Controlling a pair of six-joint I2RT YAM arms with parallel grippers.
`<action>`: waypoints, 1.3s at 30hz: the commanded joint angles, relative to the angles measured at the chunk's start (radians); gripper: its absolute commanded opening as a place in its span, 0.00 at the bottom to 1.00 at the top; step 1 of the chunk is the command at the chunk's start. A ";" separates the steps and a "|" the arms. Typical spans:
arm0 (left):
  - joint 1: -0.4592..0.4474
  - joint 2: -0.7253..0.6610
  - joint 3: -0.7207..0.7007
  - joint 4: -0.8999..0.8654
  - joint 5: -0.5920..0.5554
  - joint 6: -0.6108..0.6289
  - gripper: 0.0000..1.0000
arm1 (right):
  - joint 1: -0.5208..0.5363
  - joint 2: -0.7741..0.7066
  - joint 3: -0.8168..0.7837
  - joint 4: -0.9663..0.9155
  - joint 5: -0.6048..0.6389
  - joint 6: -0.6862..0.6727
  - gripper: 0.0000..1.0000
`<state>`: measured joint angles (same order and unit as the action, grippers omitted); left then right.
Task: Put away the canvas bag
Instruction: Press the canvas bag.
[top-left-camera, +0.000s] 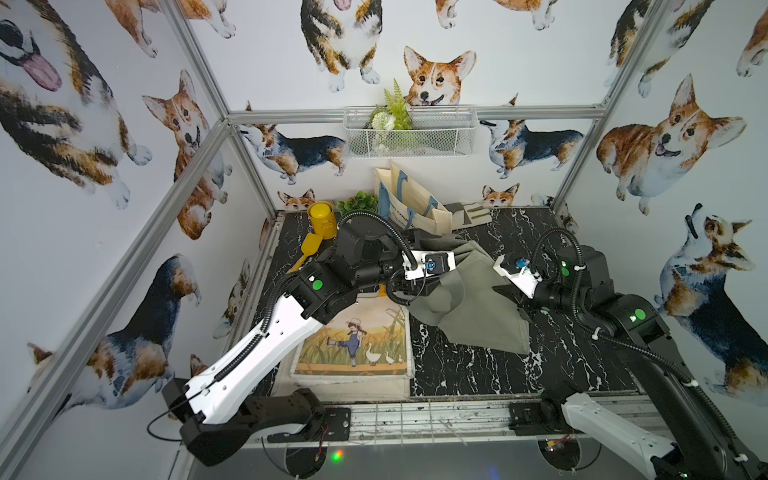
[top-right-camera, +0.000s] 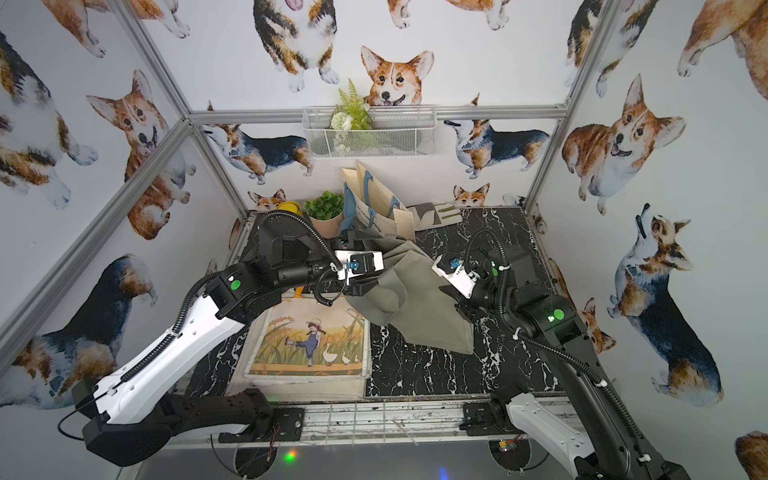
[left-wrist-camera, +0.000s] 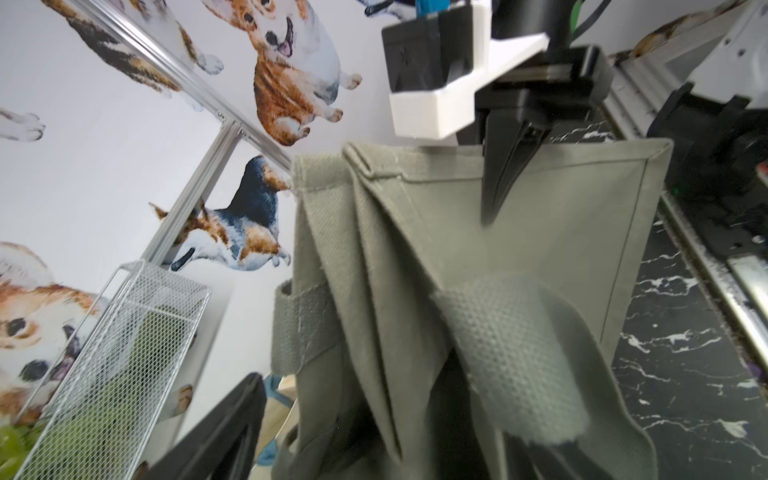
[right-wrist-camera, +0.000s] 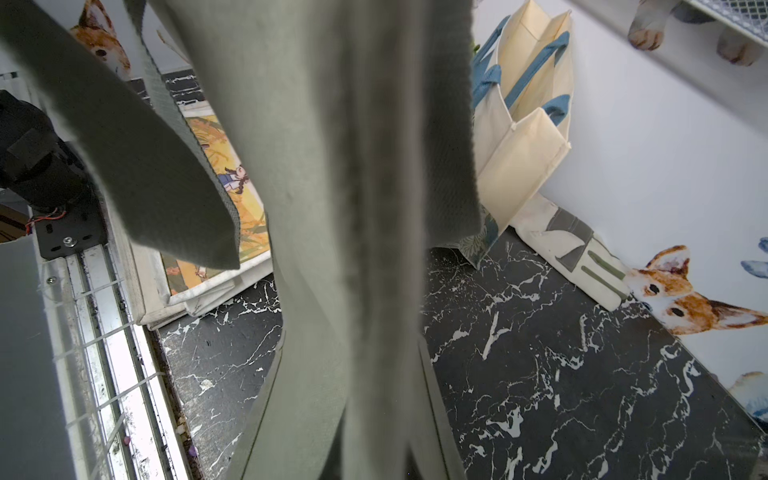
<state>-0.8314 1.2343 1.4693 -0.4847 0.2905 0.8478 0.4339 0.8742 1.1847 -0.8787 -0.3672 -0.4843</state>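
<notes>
Left arm (top-left-camera: 291, 320) and right arm (top-left-camera: 681, 399) each carry a round green light (top-left-camera: 317, 284) on a black elbow. Toward the base from it, a white moulded plastic shell (top-left-camera: 249, 374). Black ribbed cable conduit (top-left-camera: 272, 303) runs past it. Right gripper (left-wrist-camera: 496, 195): black tapered fingers (left-wrist-camera: 505, 166).

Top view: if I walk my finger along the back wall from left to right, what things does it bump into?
In a top view: yellow can → green plant → standing cream bag with blue handles → folded cream bag with green stripes.
</notes>
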 joint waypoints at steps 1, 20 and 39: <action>0.021 -0.026 -0.066 -0.002 -0.200 0.099 0.85 | -0.037 -0.016 0.005 -0.002 -0.004 -0.008 0.00; -0.028 0.060 0.162 -0.120 0.047 0.013 0.88 | -0.081 0.008 -0.008 -0.013 -0.077 -0.036 0.00; 0.000 0.213 0.305 -0.118 0.229 -0.112 0.88 | -0.081 -0.006 -0.029 -0.028 -0.042 -0.048 0.00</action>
<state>-0.8574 1.4830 1.7733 -0.6289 0.4873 0.7601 0.3527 0.8673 1.1568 -0.9237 -0.4156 -0.5194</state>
